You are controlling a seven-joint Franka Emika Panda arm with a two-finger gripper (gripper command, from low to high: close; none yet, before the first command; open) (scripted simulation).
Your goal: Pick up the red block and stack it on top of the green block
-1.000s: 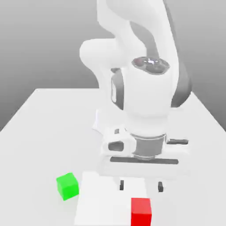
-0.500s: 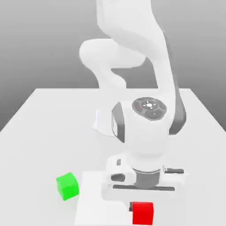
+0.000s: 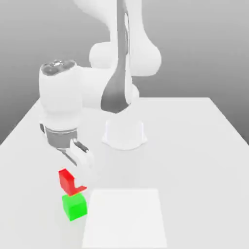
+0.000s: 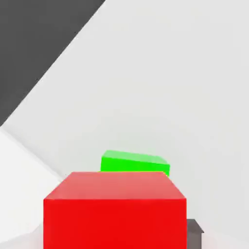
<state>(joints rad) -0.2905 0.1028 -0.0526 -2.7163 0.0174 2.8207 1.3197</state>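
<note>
- The red block (image 3: 69, 182) is a small plain cube with smooth matte faces. In the exterior view it sits tilted, one corner pointing down toward the green block (image 3: 74, 206).
- The green block is a matching matte cube, resting flat on the white table (image 3: 194, 146) just below the red one. Whether the two cubes touch or are a hair apart I cannot tell.
- The gripper (image 3: 78, 158) hangs from the arm's smooth white wrist at a slant, with the red block at its fingertips, below it. From the exterior view I cannot tell whether the fingers are clamped on the cube.
- In the hand view the red block (image 4: 115, 210) looms large and close, its front face evenly lit. The green block (image 4: 135, 162) peeks out just beyond its top edge.
- A flat, paler white square patch (image 3: 124, 217) lies on the table, beside the green block toward the exterior view's right.
- The arm's round white base (image 3: 124, 133) stands farther back on the table, well apart from both cubes.
</note>
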